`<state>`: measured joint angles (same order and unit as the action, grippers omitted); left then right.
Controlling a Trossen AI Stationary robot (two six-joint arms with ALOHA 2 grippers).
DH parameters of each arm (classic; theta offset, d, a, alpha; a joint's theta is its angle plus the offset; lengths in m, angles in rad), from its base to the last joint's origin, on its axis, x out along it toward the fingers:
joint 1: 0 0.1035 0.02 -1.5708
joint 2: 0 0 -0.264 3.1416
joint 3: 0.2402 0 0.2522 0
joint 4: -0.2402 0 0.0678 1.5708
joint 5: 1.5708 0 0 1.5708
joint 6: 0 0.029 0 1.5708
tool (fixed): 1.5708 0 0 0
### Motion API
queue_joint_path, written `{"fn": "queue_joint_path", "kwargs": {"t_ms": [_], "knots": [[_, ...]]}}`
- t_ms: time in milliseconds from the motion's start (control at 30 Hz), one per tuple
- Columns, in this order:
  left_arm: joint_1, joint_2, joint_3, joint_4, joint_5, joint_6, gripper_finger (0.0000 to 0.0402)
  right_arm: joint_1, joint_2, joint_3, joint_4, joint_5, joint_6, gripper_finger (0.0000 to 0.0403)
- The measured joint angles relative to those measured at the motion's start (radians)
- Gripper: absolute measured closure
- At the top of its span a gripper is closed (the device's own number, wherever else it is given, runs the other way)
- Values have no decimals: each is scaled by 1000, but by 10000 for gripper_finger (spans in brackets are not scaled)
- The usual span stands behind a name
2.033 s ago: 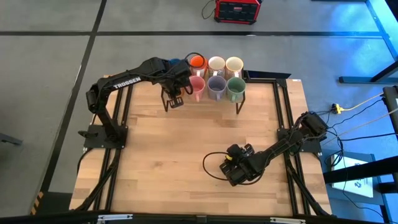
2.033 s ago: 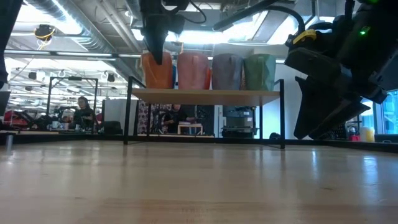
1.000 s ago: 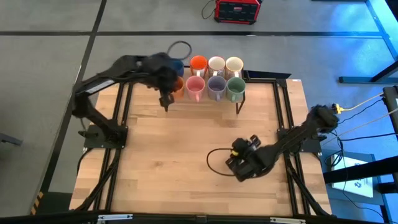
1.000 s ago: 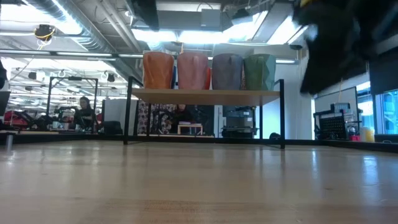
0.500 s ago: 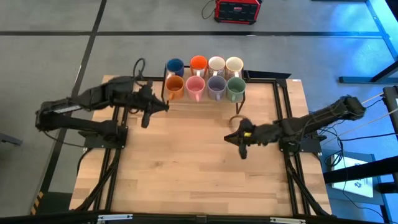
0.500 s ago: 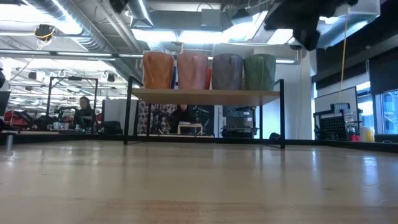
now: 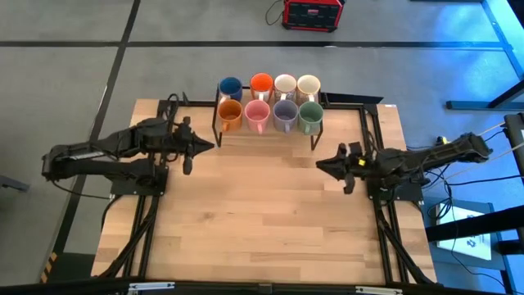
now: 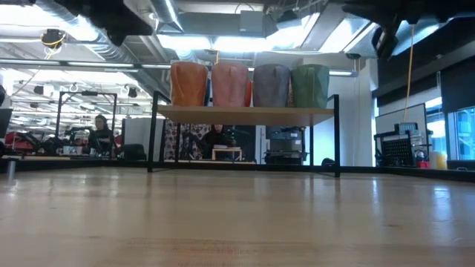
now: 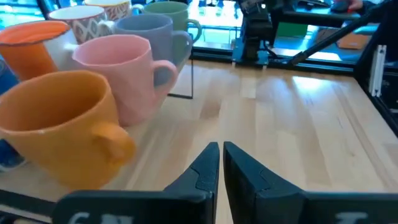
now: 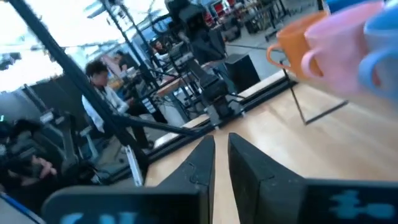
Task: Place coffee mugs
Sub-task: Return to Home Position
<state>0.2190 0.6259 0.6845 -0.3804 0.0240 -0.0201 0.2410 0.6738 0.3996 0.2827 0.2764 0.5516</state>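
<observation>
Eight mugs stand upright on a black wire rack (image 7: 315, 135) at the table's far middle. The back row holds a blue mug (image 7: 231, 86), a red-orange mug (image 7: 261, 82) and two white mugs (image 7: 284, 83) (image 7: 308, 83). The front row holds an amber mug (image 7: 230, 114), a pink mug (image 7: 257, 114), a lavender mug (image 7: 285, 114) and a green mug (image 7: 310, 115). My left gripper (image 7: 203, 146) is shut and empty, left of and nearer than the rack; its wrist view shows the shut gripper (image 9: 219, 157) beside the amber mug (image 9: 59, 124). My right gripper (image 7: 322, 162) is shut and empty, right of the rack's near side; it shows in its own wrist view (image 10: 221, 152).
The rack's shelf (image 8: 245, 111) stands on thin black legs above the wooden table top (image 7: 262, 213). A red box (image 7: 313, 13) sits on the floor beyond the table. People sit in the room behind (image 8: 96, 133). Black frame rails run along the table's left and right sides.
My left gripper has drawn back from the rack toward the table's left edge, its arm held high. My right gripper has risen from the near middle and swung toward the far right. The mugs have stayed in place.
</observation>
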Motion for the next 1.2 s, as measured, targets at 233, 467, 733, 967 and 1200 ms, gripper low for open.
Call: {"fn": "queue_joint_path", "kwargs": {"t_ms": [233,467,733,967,1200], "knots": [[-33,-57,-233,310,16,-4,383,1,-148,-41,-58,-29,-206,370],[-55,-130,-416,536,-38,-23,383,1,-353,-217,10,-38,-276,370],[-56,-267,-543,532,-64,-22,383,1,-595,-365,20,-40,-333,370],[-56,-398,-619,530,-60,-49,383,1,-671,-389,-34,-78,-373,370],[-56,-522,-677,502,-40,-70,383,1,-671,-392,-139,-119,-402,370]]}}
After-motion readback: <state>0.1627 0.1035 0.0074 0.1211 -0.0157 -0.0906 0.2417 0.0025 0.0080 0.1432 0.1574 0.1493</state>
